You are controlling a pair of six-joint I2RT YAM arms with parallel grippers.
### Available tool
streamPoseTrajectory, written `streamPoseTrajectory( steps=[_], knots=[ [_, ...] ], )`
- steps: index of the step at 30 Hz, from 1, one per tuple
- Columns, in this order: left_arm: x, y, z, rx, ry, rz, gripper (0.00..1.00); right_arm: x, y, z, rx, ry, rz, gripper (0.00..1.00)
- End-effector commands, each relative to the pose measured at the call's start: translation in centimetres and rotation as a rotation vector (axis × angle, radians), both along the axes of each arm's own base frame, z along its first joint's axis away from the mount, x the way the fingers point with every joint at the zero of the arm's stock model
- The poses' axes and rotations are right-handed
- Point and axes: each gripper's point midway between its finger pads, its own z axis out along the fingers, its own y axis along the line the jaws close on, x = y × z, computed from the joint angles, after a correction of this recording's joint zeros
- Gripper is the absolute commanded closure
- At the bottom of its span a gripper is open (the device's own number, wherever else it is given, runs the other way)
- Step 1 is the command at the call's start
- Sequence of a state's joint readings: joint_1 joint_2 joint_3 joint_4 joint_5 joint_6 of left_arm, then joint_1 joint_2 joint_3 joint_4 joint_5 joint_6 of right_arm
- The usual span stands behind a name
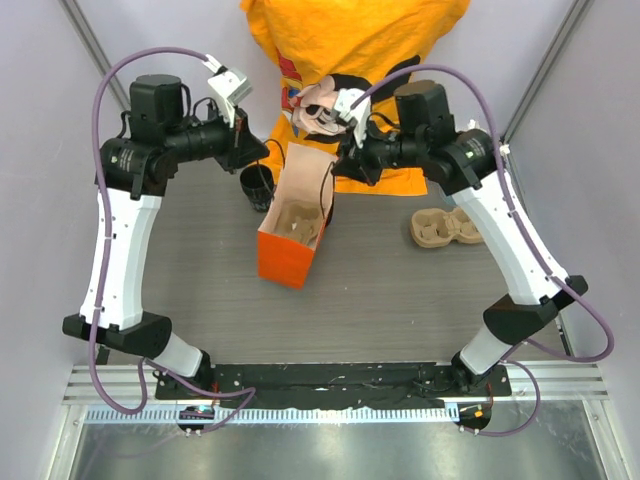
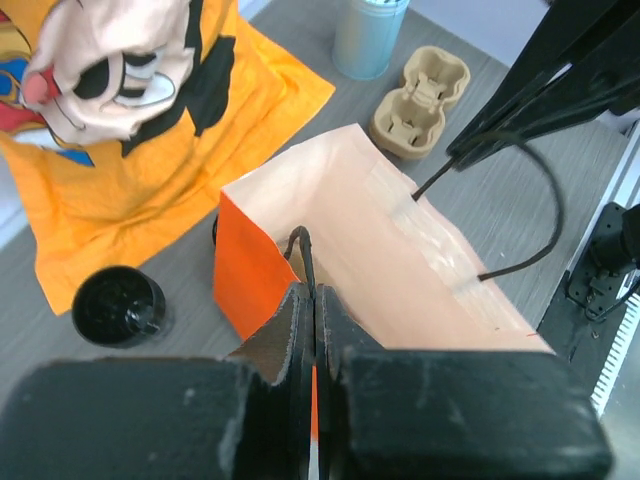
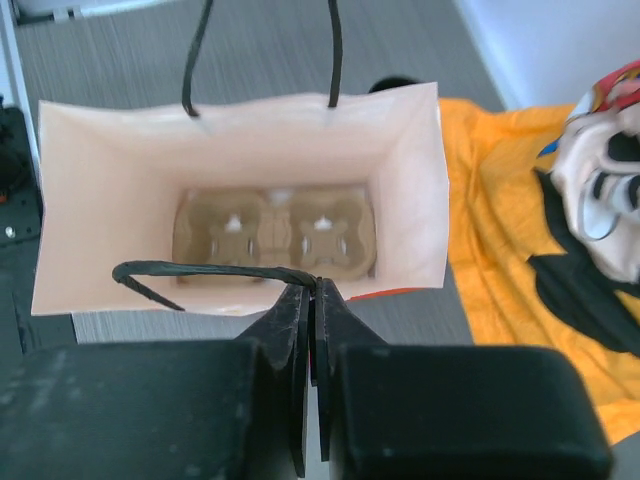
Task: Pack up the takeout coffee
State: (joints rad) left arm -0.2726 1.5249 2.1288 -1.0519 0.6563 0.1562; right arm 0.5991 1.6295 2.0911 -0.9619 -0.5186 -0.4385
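Observation:
The takeout coffee (image 1: 257, 187), a small black cup with a black lid (image 2: 118, 305), stands on the table just left of the orange paper bag (image 1: 290, 240); its top peeks past the bag's far corner (image 3: 400, 85). The bag (image 2: 262, 270) stands open, and a brown cardboard cup carrier (image 3: 275, 235) lies on its bottom. My left gripper (image 1: 262, 150) is shut on the bag's left cord handle (image 2: 300, 250). My right gripper (image 1: 337, 160) is shut on the opposite handle (image 3: 220, 272). Each gripper (image 2: 315, 290) (image 3: 315, 290) pinches its cord at the fingertips.
An orange cloth with a cartoon mask (image 1: 320, 105) lies behind the bag. A second cardboard carrier (image 1: 445, 228) sits to the right on the table, and a light blue cup (image 2: 368, 35) stands beyond it.

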Motion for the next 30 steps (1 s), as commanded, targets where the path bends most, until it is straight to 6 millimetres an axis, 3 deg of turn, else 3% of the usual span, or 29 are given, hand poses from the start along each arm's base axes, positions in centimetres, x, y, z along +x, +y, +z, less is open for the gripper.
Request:
streamPoseTrajectory(
  steps=[1,4,7,14,17,19,20,21,23,24,27,30],
  knots=[
    [-1.2,-0.7,3.3,-0.053,-0.074,-0.038,1.0,-2.4,-1.3,8.3,0.154,-0.134,-0.011,0.95],
    [-2.0,-0.8,4.5,-0.075,-0.095,-0.056,0.99,-3.5,-1.8,10.4,0.185,-0.161,-0.002,0.95],
    [-2.8,-1.0,4.9,-0.089,-0.095,-0.077,0.99,-4.6,-2.3,11.1,0.196,-0.163,0.009,0.95],
    [-4.3,-1.5,4.2,-0.104,-0.055,-0.144,0.99,-5.4,-3.1,8.8,0.143,-0.12,0.003,0.95],
    [-4.9,-1.9,2.5,-0.091,-0.008,-0.178,0.98,-5.9,-3.4,6.6,0.104,-0.078,0.015,0.95],
    [-5.0,-2.3,0.8,-0.075,0.03,-0.191,0.98,-6.1,-3.2,2.7,0.048,0.008,0.031,0.95],
    [-4.9,-2.5,-1.8,-0.055,0.097,-0.198,0.98,-6.7,-3.2,1.6,0.036,0.026,0.057,0.94],
    [-5.3,-2.7,-2.8,-0.038,0.114,-0.204,0.97,-6.7,-3.1,-1.8,-0.012,0.1,0.061,0.94],
    [-5.4,-3.0,-6.1,-0.002,0.171,-0.211,0.98,-6.7,-2.9,-4.2,-0.025,0.139,0.066,0.94],
    [-5.4,-3.0,-6.8,0.013,0.178,-0.204,0.98,-6.8,-2.9,-6.3,-0.047,0.185,0.063,0.94],
    [-5.0,-2.9,-7.2,0.024,0.177,-0.191,0.98,-6.3,-2.8,-6.1,-0.04,0.171,0.05,0.94],
    [-4.7,-2.9,-5.4,0.015,0.132,-0.186,0.97,-5.9,-2.6,-4.0,-0.015,0.129,0.049,0.94]
  ],
)
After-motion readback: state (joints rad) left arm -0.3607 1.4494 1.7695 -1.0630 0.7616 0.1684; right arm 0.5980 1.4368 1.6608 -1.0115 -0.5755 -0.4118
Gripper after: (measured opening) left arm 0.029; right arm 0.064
